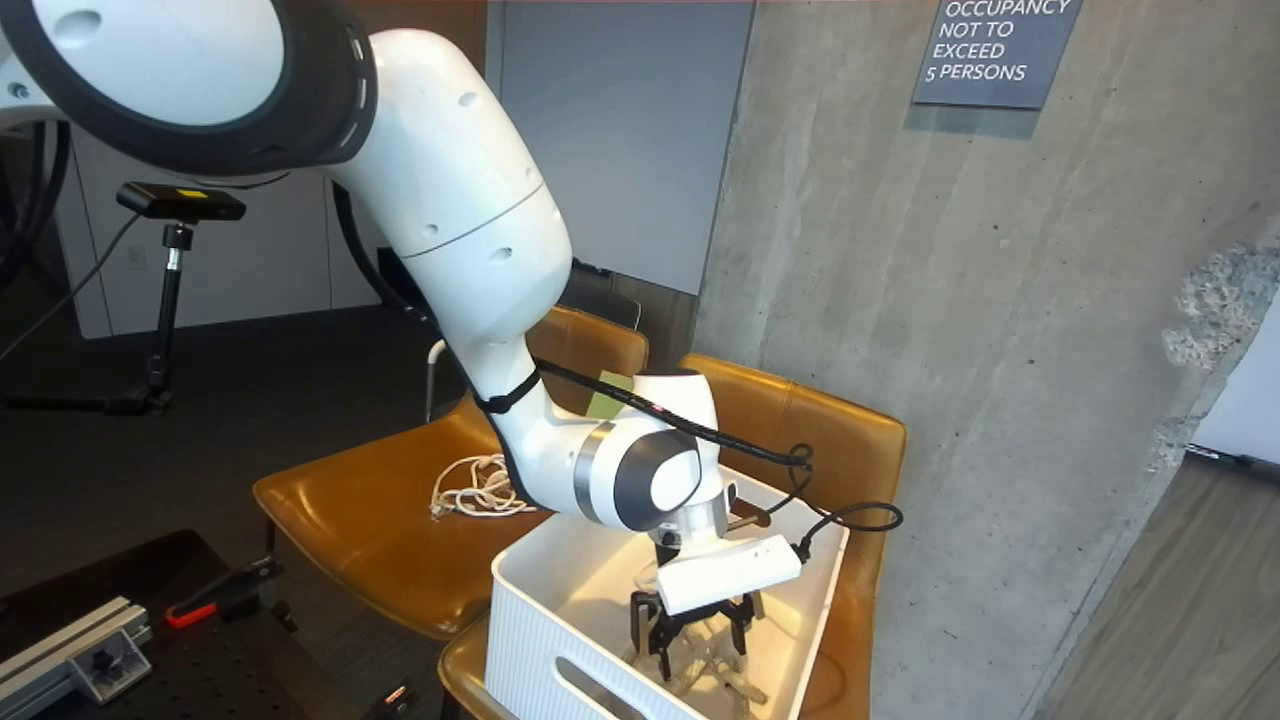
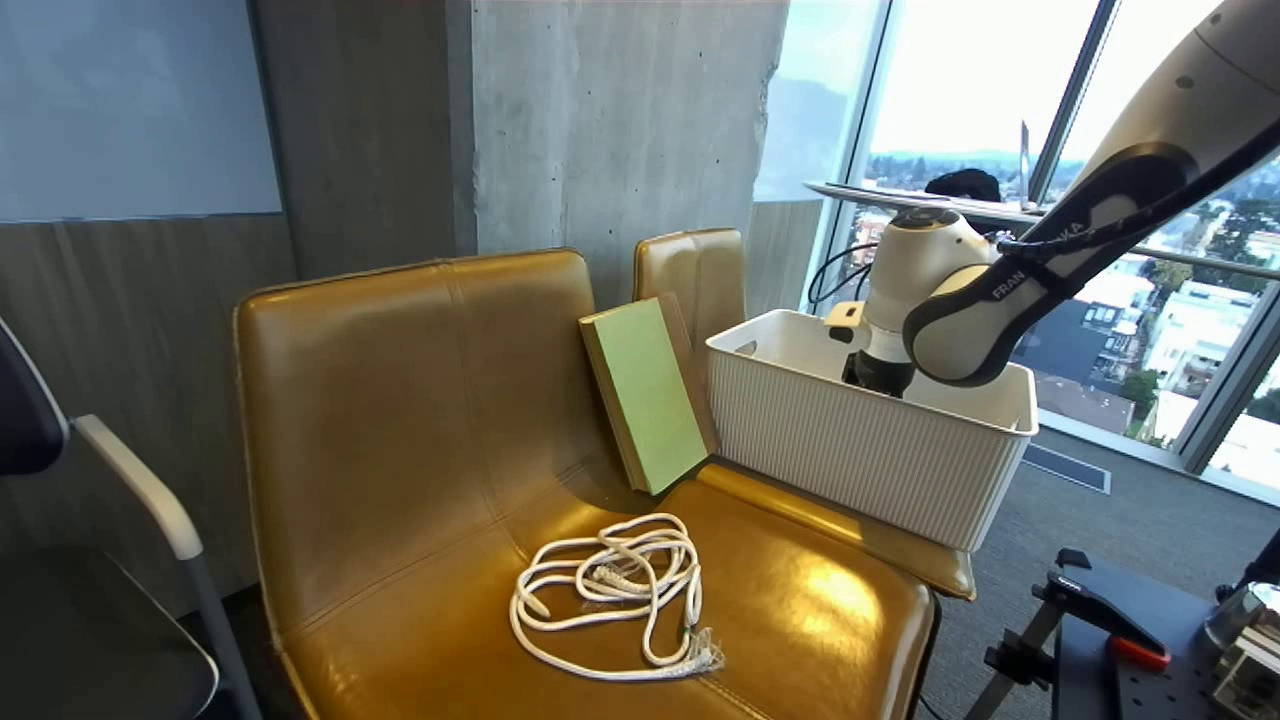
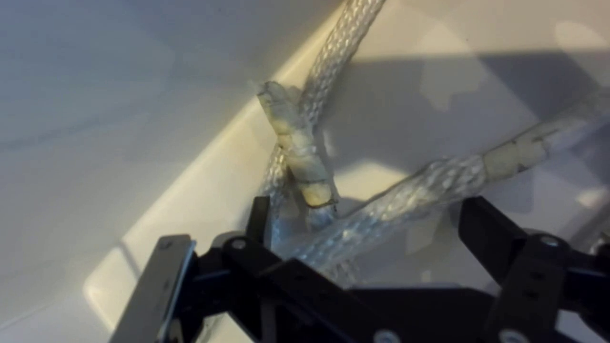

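Several strands of pale braided rope [image 3: 395, 205] lie inside the white bin [image 2: 850, 460], below the gripper [image 3: 367, 214], whose fingers are spread wide. In the wrist view one thick strand slants across the gap and runs out past the right-hand fingertip, while a tape-wrapped piece [image 3: 305, 159] sits just beyond the left-hand one; whether either touches cannot be told. A white cord [image 2: 615, 580] lies loosely coiled on a tan chair [image 2: 400, 610], outside the bin.
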{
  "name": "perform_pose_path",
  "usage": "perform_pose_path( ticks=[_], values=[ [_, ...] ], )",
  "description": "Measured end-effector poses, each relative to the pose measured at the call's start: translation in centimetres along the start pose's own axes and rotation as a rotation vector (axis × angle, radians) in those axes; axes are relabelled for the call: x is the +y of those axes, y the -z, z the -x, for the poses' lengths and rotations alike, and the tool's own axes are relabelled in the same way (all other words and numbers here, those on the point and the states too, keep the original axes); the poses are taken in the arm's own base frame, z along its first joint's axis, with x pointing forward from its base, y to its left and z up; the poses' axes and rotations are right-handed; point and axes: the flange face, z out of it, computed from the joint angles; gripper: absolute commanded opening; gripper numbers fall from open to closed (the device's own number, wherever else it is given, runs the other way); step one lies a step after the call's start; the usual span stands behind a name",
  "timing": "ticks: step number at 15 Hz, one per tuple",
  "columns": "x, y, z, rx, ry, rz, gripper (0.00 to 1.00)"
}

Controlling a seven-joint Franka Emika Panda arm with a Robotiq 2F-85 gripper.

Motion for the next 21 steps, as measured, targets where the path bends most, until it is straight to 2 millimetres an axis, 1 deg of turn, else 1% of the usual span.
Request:
perform_pose_path(
  ticks=[1,2,3,4,5,9,10,11,12,13,15,17,19,21],
  values=[
    [-0.1,-0.2,0.0,-0.002,-0.003,-0.003,0.83],
    [-0.1,-0.5,0.0,-0.004,-0.005,-0.004,0.74],
    [-0.1,-0.6,0.1,-0.005,-0.007,-0.005,0.69],
    [-0.1,-0.7,0.1,-0.006,-0.008,-0.006,0.62],
    [-0.1,-0.8,0.2,-0.007,-0.009,-0.007,0.53],
    [-0.3,-1.0,0.2,-0.009,-0.008,-0.011,0.23],
    [-0.2,-1.0,0.2,-0.009,-0.009,-0.01,0.15],
    [0.0,-0.9,0.2,-0.008,-0.009,-0.005,0.09],
    [0.1,-0.8,0.2,-0.007,-0.01,-0.002,0.0],
    [0.3,-0.7,0.1,-0.006,-0.01,0.001,0.0],
    [0.5,-0.5,0.1,-0.005,-0.01,0.006,0.04],
    [0.7,-0.1,0.1,-0.003,-0.011,0.013,0.04],
    [1.3,0.9,0.3,0.002,-0.015,0.028,0.04],
    [2.1,2.5,0.6,0.009,-0.022,0.051,0.04]
  ],
)
